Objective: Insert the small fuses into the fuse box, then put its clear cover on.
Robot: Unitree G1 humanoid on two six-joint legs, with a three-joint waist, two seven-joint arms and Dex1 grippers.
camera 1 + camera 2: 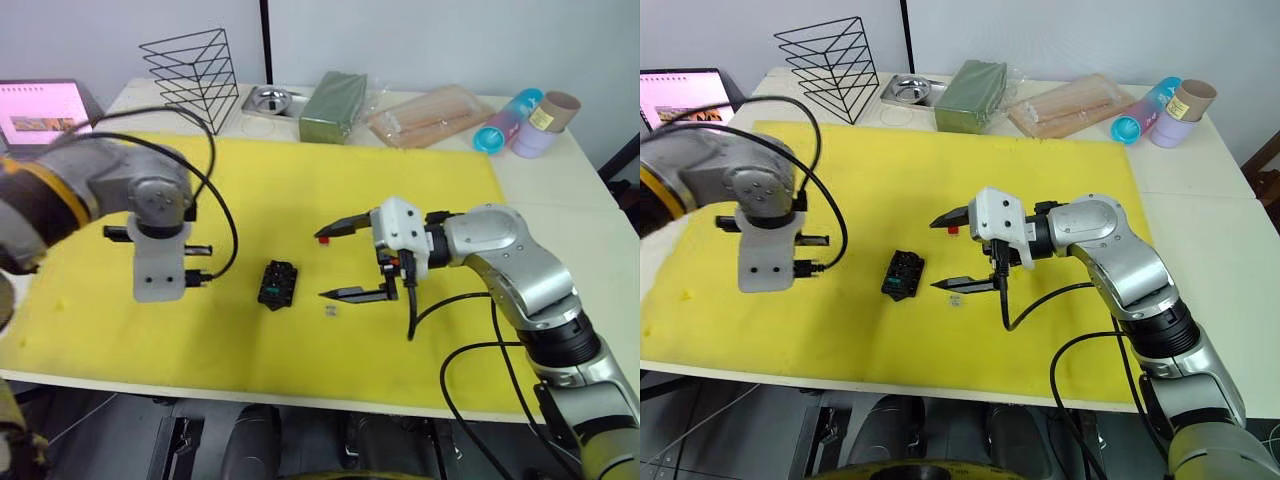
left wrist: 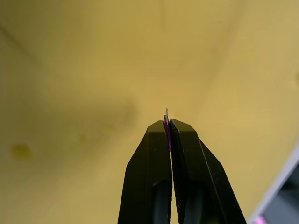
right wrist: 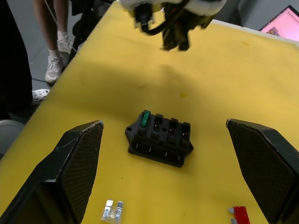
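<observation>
- My left claw hangs above the yellow mat, out at nine o'clock from the fuse box and well apart from it; its fingers are pressed together on the purple fuse, a thin sliver of which pokes out past the tips.
- The fuse box sits on the mat between my two claws; the green fuse stands in one end slot, the other top slots look open.
- The pale grey fuse lies flat on the mat at about four o'clock from the box, near it but not touching.
- The red fuse lies on the mat at about one o'clock from the box, just beside my upper right fingertip.
- My right claw hovers at three o'clock from the box, pointing towards it; its fingers are spread wide with nothing between them.
- A wire rack, a metal dish and a dark-green block stand along the table's far edge, at twelve o'clock.
</observation>
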